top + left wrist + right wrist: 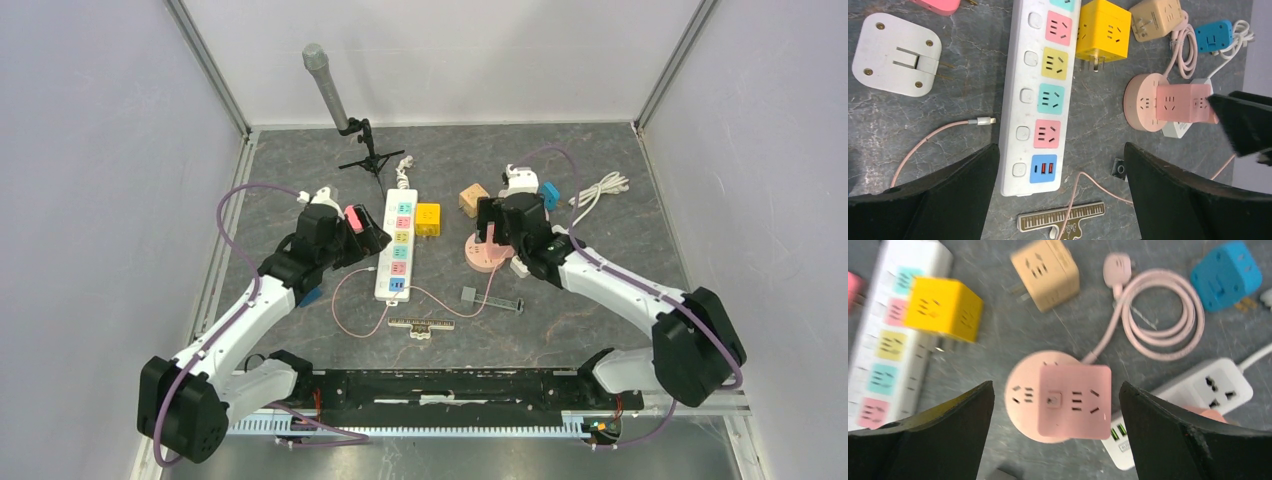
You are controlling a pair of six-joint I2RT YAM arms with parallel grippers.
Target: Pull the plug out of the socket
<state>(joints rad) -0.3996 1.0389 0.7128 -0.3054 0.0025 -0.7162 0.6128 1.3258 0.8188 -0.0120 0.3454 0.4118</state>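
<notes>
A pink cube plug (1075,400) sits plugged on top of a round pink socket (1020,390), right of the table's centre (488,256). My right gripper (1056,385) is open and hovers above them, one finger on each side, touching neither. The cube (1182,103) and the socket (1143,102) also show in the left wrist view, with the right gripper's finger (1243,125) beside them. My left gripper (1060,150) is open and empty over the near end of the long white power strip (1040,95).
A yellow cube (428,218), a tan cube (473,199) and a blue adapter (549,194) lie round the socket. A small white strip (1198,390) lies under its edge. A coiled pink cable (1158,315), a piano-key clip (421,325), a flat white adapter (897,55) and a microphone stand (365,150) are nearby.
</notes>
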